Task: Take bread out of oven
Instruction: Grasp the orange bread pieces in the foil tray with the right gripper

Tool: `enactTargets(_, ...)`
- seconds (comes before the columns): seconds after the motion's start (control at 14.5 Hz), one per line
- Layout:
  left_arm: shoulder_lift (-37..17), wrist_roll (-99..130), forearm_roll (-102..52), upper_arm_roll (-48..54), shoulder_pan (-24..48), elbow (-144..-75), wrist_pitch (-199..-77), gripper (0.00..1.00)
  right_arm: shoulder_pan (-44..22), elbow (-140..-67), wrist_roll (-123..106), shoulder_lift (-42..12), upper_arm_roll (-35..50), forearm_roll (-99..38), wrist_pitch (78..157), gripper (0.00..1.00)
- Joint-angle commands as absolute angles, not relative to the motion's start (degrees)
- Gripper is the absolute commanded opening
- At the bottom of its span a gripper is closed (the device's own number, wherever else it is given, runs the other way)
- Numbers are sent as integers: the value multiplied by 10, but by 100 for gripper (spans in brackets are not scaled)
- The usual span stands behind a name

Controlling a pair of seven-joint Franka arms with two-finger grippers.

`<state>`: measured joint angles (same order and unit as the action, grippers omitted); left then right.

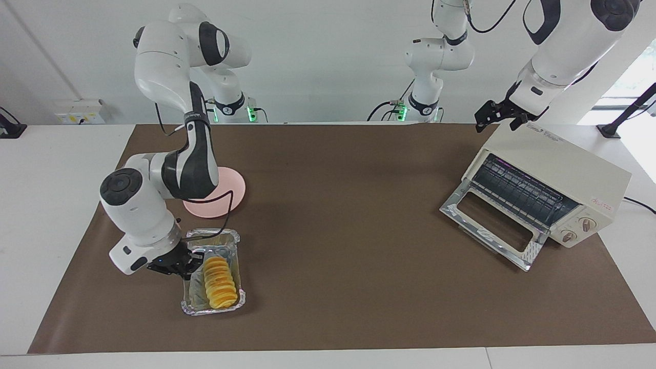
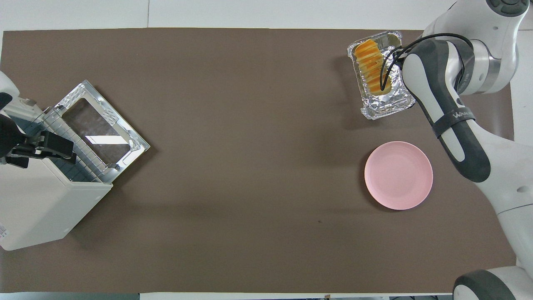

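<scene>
The bread (image 1: pixel 220 283) lies in a silver foil tray (image 1: pixel 212 309) that my right gripper holds tilted above the brown mat at the right arm's end of the table; it also shows in the overhead view (image 2: pixel 372 68). My right gripper (image 1: pixel 187 261) is low at the tray's long rim, beside the bread; the arm hides it in the overhead view. The cream-white oven (image 1: pixel 564 164) stands at the left arm's end with its glass door (image 1: pixel 492 225) dropped open and its wire rack bare. My left gripper (image 1: pixel 492 115) hovers over the oven's top, and shows in the overhead view (image 2: pixel 62 150).
A pink round plate (image 1: pixel 228 197) lies nearer to the robots than the foil tray, beside the right arm. The oven's power cord (image 1: pixel 640 204) runs off the mat at the left arm's end.
</scene>
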<state>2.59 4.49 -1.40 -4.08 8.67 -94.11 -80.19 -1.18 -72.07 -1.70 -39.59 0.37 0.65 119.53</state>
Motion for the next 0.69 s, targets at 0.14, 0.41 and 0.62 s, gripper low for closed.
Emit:
enactTargets(0.14,33,45,-15,-38,82,-944,-795,100,-3,-768,-32,-382,8,10,1225,100)
enactTargets(0.41,33,45,-15,-38,82,-944,-795,100,-5,-762,-69,-362,4,35,1159,100)
enactTargets(0.62,33,45,-15,-38,82,-944,-795,100,-30,-758,-64,-358,4,67,1164,100)
